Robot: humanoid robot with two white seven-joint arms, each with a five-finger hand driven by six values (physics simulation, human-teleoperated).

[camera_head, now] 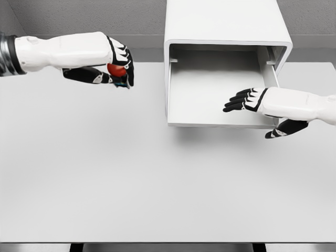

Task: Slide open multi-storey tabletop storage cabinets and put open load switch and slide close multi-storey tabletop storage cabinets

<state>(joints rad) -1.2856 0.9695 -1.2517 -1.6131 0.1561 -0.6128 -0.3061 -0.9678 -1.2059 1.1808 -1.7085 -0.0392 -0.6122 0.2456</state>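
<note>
A white box-shaped tabletop storage cabinet [227,23] stands at the upper middle of the frame on a plain pale grey surface [131,184], and its white drawer [210,94] is pulled out toward the viewer, showing a bare light-grey floor inside. In the upper left, the left hand [119,67], white with black fingers, is curled around a small red rounded object [116,70], apparently the load switch, with a hint of teal at its lower edge; the hand holds it above the surface, well apart from the cabinet. At the right of the frame, the right hand [252,101] reaches over the drawer's right front corner with its fingers extended and loosely spread, gripping nothing, the thumb [281,129] hanging below the drawer's front edge.
</note>
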